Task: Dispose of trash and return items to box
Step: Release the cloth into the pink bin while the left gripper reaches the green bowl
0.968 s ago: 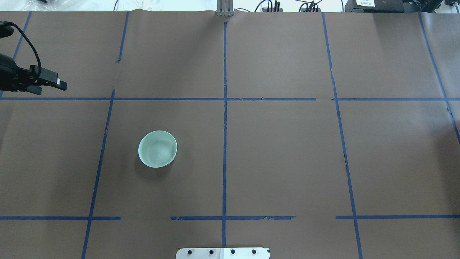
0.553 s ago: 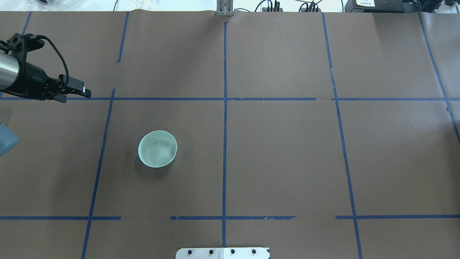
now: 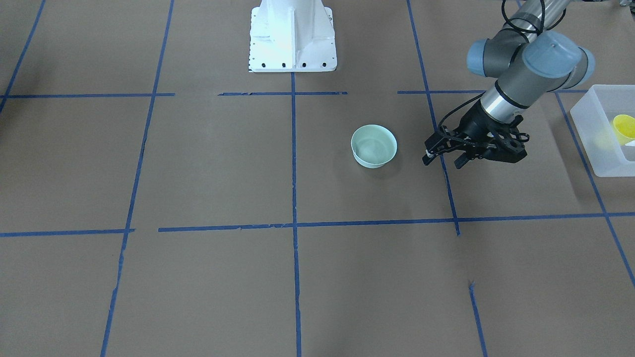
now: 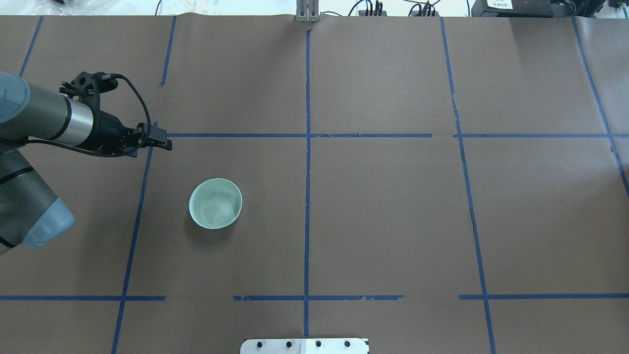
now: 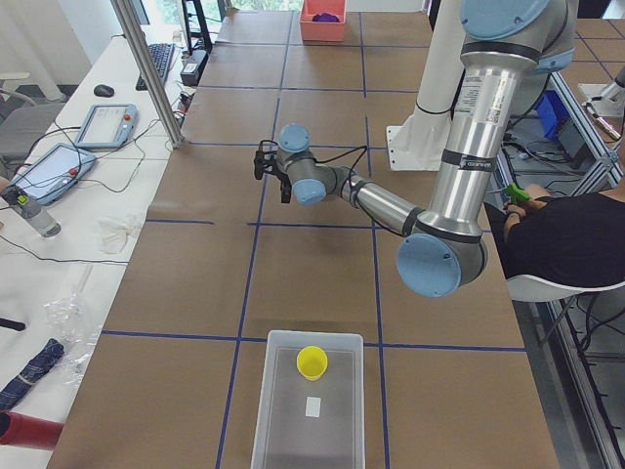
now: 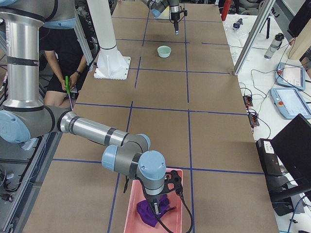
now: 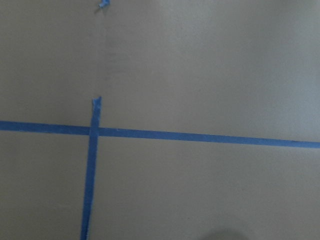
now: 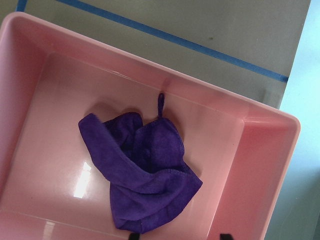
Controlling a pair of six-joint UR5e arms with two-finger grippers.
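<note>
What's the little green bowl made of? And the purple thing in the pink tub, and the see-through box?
The green bowl looks like glazed ceramic or hard plastic, smooth with a faint sheen; I can't tell which. The purple thing is soft cloth: fuzzy, crumpled, with a loop. The pink tub looks like shiny plastic, showing glare. The box seems frosted plastic, letting light through.

My left arm [image 4: 49, 120] stretches out almost level, and I see the left gripper [image 3: 442, 161] pointing mostly down, jaws apart, holding nothing. My right arm [image 6: 87, 128] bends at the elbow; the right gripper [image 6: 156, 208] points straight down, fingertips spread.
</note>
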